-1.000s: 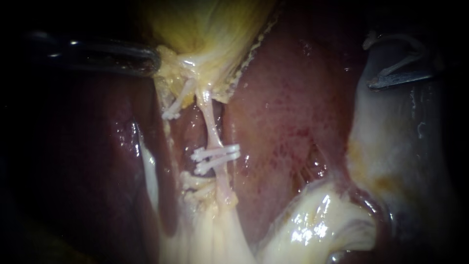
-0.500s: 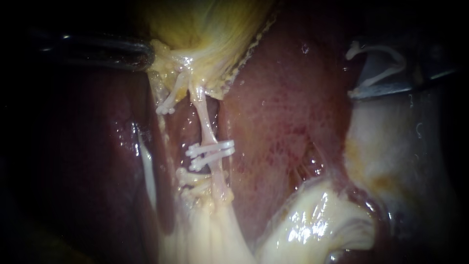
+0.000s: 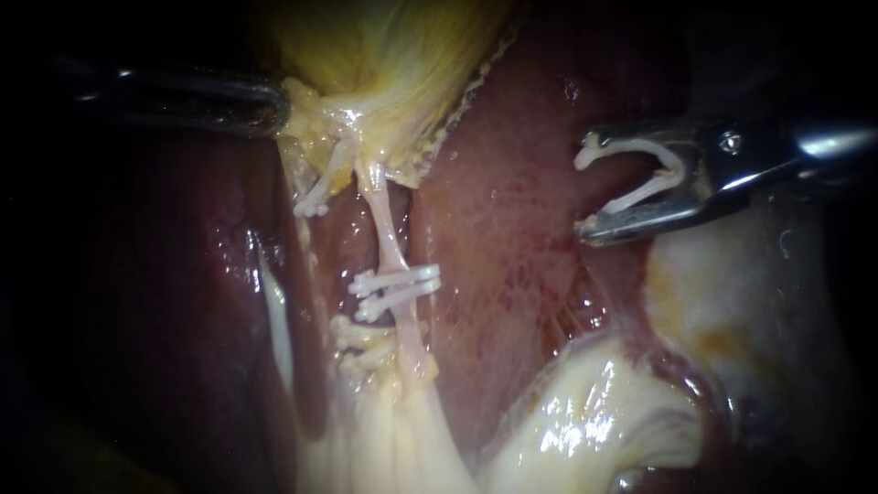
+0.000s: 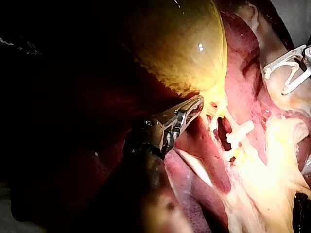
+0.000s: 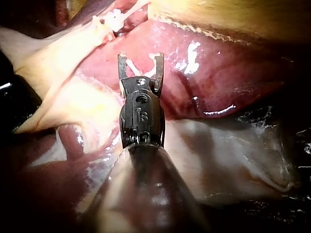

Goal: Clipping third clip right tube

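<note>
Where the liver point(image 3: 521, 238) fills the field, the gallbladder point(image 3: 384, 55) at 12 o'clock is clamped by jaws of the left instrument point(image 3: 277, 105); the right instrument point(image 3: 585, 185), 3 o'clock of the right tube point(image 3: 389, 229), carries a clip point(image 3: 631, 146) between its jaws.

Right instrument point(image 5: 140, 57) holding clip point(image 5: 149, 72), over liver point(image 5: 218, 73)

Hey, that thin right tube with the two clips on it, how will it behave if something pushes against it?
Probably taut: the right tube is thin, stretched straight below the gallbladder that the left instrument grips. Likely slippery, since the tissue around it glistens. The open clip in the right instrument might nudge it aside.
</note>
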Controlling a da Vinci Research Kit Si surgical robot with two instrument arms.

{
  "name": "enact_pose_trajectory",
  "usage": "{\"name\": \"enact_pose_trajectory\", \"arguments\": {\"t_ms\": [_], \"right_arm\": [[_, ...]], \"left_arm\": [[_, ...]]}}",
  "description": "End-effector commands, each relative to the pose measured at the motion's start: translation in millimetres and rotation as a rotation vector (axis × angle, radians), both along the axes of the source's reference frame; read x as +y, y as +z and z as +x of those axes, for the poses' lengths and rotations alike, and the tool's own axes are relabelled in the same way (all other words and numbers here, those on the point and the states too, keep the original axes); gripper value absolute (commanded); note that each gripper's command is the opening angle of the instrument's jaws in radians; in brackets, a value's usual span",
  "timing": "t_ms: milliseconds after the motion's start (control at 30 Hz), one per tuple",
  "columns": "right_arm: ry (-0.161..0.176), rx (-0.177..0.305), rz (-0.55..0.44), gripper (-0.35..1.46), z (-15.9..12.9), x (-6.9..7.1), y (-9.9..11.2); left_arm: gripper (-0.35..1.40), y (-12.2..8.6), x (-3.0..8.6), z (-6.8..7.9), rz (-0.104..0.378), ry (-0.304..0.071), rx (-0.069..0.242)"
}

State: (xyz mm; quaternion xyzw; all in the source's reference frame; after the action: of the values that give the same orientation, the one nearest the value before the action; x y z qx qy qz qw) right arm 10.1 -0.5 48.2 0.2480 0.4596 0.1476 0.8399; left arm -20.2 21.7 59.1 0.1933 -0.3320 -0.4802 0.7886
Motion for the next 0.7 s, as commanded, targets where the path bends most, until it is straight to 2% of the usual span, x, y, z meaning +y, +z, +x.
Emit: {"name": "enact_pose_trajectory", "arguments": {"t_ms": [33,167,433,567,700], "right_arm": [[0.004,0.002,0.011,0.5,0.3,-0.2,0.2],[0.022,0.005,0.072,0.5,1.9,-0.8,0.9],[0.033,0.004,0.145,0.49,4.9,-1.9,2.3],[0.044,0.009,0.187,0.49,6.4,-2.1,3.0],[0.07,0.014,0.235,0.49,8.0,-2.0,4.1]], "left_arm": [[-0.35,0.0,0.0,0.0,0.0,0.0,0.0],[-0.35,0.0,0.0,-0.1,0.0,0.0,0.0],[-0.35,0.0,-0.2,-0.2,0.002,0.002,-0.002],[-0.35,0.0,-0.2,-0.3,0.004,0.002,-0.003],[-0.35,0.1,-0.3,-0.4,0.005,0.003,-0.004]]}}
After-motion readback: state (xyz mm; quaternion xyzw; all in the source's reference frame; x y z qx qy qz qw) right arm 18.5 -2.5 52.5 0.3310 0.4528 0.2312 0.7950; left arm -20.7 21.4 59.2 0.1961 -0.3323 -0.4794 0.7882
